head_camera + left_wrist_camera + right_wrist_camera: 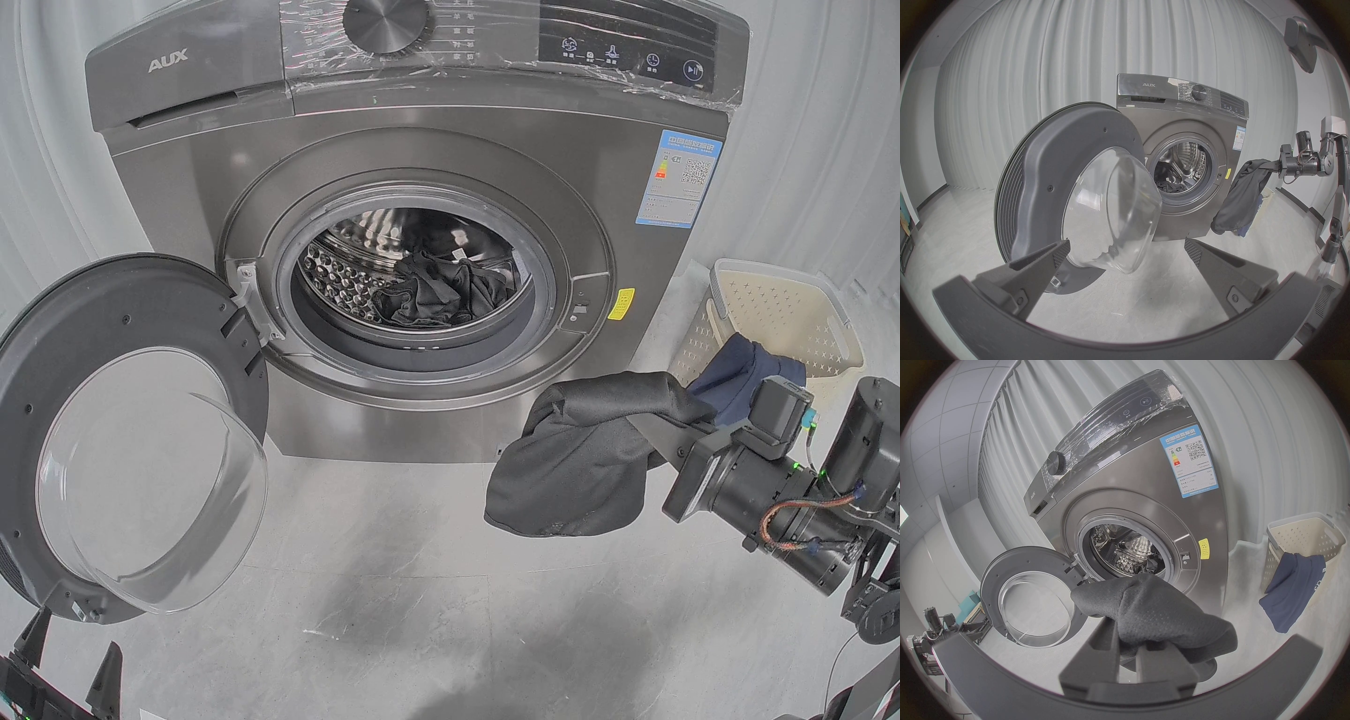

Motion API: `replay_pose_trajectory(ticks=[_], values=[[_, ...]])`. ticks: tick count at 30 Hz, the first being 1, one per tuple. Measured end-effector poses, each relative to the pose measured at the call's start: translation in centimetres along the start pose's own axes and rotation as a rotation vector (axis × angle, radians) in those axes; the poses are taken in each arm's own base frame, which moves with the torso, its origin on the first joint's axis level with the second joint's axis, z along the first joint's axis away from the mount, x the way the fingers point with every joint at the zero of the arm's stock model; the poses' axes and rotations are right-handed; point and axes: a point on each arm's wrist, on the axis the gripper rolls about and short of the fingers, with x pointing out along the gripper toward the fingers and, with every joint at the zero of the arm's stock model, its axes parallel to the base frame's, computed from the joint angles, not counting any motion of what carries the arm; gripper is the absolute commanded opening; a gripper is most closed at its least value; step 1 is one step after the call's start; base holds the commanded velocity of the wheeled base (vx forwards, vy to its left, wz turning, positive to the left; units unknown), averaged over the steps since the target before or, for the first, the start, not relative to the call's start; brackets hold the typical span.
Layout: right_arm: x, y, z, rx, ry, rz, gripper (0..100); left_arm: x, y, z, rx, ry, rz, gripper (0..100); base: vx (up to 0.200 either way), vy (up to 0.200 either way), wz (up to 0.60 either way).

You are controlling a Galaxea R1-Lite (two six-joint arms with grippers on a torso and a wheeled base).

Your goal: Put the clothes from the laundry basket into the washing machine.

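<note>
From the head view, the grey metal front-loading washing machine (412, 122) stands with its round glass-centred door (122, 309) swung wide to the robot's left, and dark clothes (436, 291) already lie in the steel drum (347, 272). The right gripper (667, 429) is clamped on a dark grey garment (581, 459), which hangs in the air below and to the right of the opening, between the machine and the cream perforated plastic laundry basket (825, 309). A navy blue garment (741, 370) droops over the basket's near rim. In the left wrist view, the left gripper (1125, 248) hangs low by the door, its fingers spread and empty. In the right wrist view, the two fingers pinch a bunched fold near the cloth's top edge while the rest sags in soft folds. The garment looks light, limp and not slippery. A grip on a gathered bunch suits it, though trailing ends may catch on the door rim.
</note>
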Motion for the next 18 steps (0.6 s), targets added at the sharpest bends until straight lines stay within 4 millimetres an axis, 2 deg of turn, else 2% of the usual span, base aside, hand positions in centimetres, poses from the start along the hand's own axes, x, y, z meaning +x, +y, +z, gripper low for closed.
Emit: replay_pose_trajectory(ticks=[7, 13, 18], values=[[0.00, -0.01, 0.00, 0.000, 0.000, -0.001, 0, 0.00, 0.00, 0.00, 0.000, 0.000, 0.000, 100, 0.000, 0.000, 0.00], [0.00, -0.01, 0.00, 0.000, 0.000, -0.001, 0, 0.00, 0.00, 0.00, -0.001, 0.000, 0.000, 100, -0.200, 0.000, 0.00], [0.00, -0.01, 0.00, 0.000, 0.000, -0.001, 0, 0.00, 0.00, 0.00, -0.001, 0.000, 0.000, 100, 0.000, 0.000, 0.00]])
